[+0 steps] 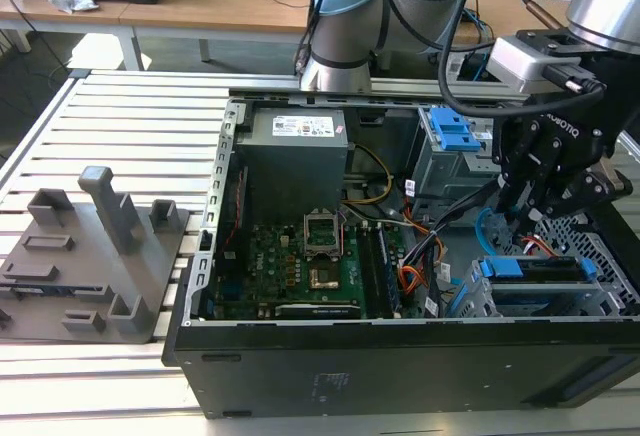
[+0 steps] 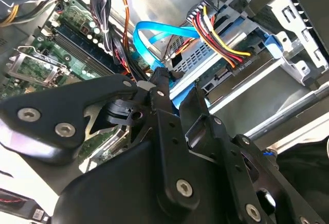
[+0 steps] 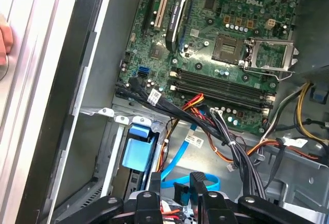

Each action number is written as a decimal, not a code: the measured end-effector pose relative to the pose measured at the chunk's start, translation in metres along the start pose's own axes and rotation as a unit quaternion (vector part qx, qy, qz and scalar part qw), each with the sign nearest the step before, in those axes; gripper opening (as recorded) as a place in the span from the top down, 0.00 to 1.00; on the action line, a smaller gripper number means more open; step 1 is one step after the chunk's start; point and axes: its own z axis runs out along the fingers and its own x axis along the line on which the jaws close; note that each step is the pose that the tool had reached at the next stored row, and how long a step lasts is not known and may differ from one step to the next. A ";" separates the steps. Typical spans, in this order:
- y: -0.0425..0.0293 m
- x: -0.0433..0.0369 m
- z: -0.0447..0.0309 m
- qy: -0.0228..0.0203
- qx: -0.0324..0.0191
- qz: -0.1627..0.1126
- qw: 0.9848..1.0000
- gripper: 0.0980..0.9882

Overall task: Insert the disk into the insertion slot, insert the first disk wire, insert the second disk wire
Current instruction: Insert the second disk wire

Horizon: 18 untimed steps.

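The disk, silver in its blue caddy, sits inside the insertion slot, a perforated metal cage at the case's front corner on the exterior view's right. A red, yellow and black wire bundle ends in a dark plug seated against the disk. My gripper hangs just above the cage. In both wrist views its fingers are open around the dark plug of the second disk wire, whose light-blue cable loops away from my gripper over the case floor.
The open computer case lies on a slatted metal table. Inside are the motherboard, the power supply, a grey bay with a blue latch and black and orange cables. A grey fixture stands on the exterior view's left.
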 end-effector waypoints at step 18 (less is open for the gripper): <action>0.0031 0.0124 0.0013 0.000 0.000 0.000 1.000 0.93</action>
